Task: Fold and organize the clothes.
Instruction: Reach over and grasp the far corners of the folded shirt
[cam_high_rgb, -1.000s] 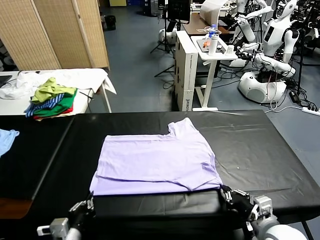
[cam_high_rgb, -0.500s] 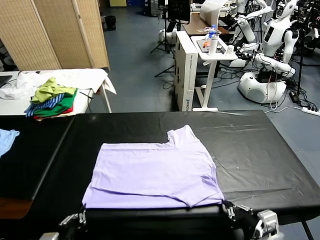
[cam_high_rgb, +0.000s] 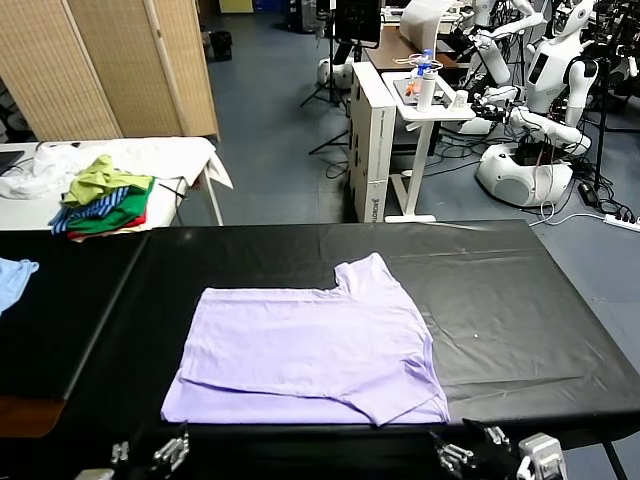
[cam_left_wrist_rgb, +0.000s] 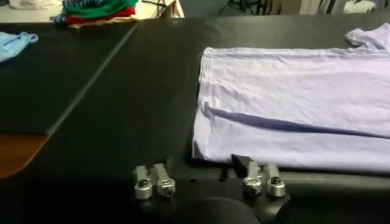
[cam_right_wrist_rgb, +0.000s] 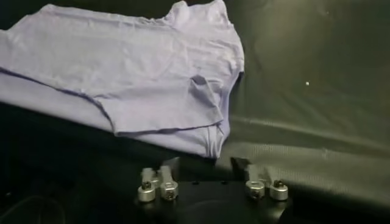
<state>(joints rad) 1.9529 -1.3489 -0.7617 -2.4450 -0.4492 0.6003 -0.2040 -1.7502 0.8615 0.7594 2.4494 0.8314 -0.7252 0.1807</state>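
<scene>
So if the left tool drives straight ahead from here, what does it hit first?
Probably the near hem of the lavender T-shirt, by its left corner; the open left tool sits just short of it, though depth is unclear.

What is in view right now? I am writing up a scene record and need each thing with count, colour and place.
T-shirt: one, pale lavender, lying partly folded on the black table, near its front edge.
Garment pile: one, green, yellow and striped, on the white side table at far left.
Cloth: one, light blue, at the left edge.
Folding screen: one, tan, far left.
Left gripper: open, below the shirt's near-left corner, holding nothing.
Right gripper: open, below the near-right corner, holding nothing.
</scene>
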